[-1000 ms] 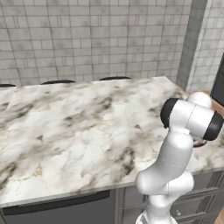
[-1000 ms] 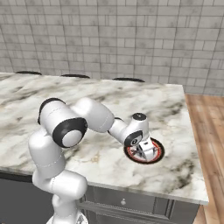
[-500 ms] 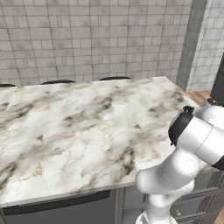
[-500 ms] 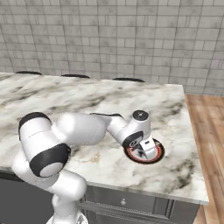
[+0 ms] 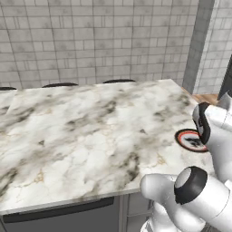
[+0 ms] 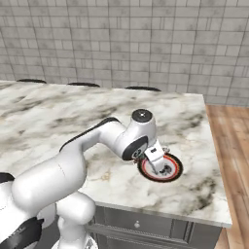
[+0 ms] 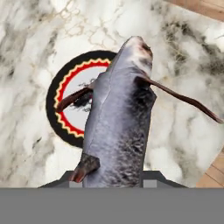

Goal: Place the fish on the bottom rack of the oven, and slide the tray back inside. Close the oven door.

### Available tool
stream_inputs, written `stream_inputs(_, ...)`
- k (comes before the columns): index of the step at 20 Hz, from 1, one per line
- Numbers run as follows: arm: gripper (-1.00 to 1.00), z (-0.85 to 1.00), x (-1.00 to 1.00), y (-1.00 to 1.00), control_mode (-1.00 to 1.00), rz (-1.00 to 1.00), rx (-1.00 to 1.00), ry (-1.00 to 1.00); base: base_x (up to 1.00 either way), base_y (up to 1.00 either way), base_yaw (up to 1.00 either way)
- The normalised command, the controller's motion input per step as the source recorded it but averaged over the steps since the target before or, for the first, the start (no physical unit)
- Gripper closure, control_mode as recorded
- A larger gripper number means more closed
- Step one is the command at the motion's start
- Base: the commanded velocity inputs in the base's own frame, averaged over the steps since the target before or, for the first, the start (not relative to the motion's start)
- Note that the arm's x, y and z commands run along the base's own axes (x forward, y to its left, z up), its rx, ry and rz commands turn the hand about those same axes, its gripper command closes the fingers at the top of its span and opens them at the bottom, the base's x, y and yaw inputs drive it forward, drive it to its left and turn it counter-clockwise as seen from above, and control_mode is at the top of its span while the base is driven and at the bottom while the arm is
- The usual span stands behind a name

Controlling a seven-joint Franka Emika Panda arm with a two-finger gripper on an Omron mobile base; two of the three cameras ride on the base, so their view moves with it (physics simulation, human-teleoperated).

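Note:
The fish (image 7: 118,131) is grey and scaly with dark reddish fins. It fills the middle of the hand view and points away from the hand. My gripper (image 7: 113,179) is shut on its tail end, and the fish hides the fingertips. The fish hangs just above a round plate (image 7: 65,109) with a black and red rim. In the right base view my gripper (image 6: 156,163) is low over that plate (image 6: 171,170), near the counter's right end. The oven, its door and the bottom rack or tray are out of view.
The plate (image 5: 186,138) lies on a wide marble counter (image 5: 90,131) backed by a grey tiled wall. Wooden floor (image 6: 236,146) runs past the counter's right edge. A dark appliance front (image 5: 59,215) sits under the counter's near edge.
The arm's elbow has swung down and back toward the base, while the hand has stayed over the plate with the fish in its grip.

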Motion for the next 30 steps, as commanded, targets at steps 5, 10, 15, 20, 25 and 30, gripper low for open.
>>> stream_inputs(5, 1.0, 1.0, -0.28, 0.74, -1.0, 0.23, 0.0, 0.11, 0.0, 0.0, 0.0)
stream_inputs(10, 1.0, 0.99, -0.14, 0.92, -1.0, 0.26, 0.0, 0.09, 0.0, 0.0, 0.0)
stream_inputs(15, 1.0, 0.7, -0.08, 1.0, -1.0, 0.27, 0.0, 0.08, 0.0, 0.0, 0.0)
stream_inputs(20, 1.0, 0.19, -0.04, 0.86, -1.0, 0.23, 0.0, 0.11, 0.0, 0.0, 0.0)
stream_inputs(25, 1.0, 0.0, 0.0, 0.19, -1.0, 0.07, 0.0, 0.0, 0.0, 0.0, 0.0)
stream_inputs(30, 1.0, 0.0, -0.03, 0.0, 1.0, 0.0, 0.0, 0.0, -0.27, -0.07, 0.0)
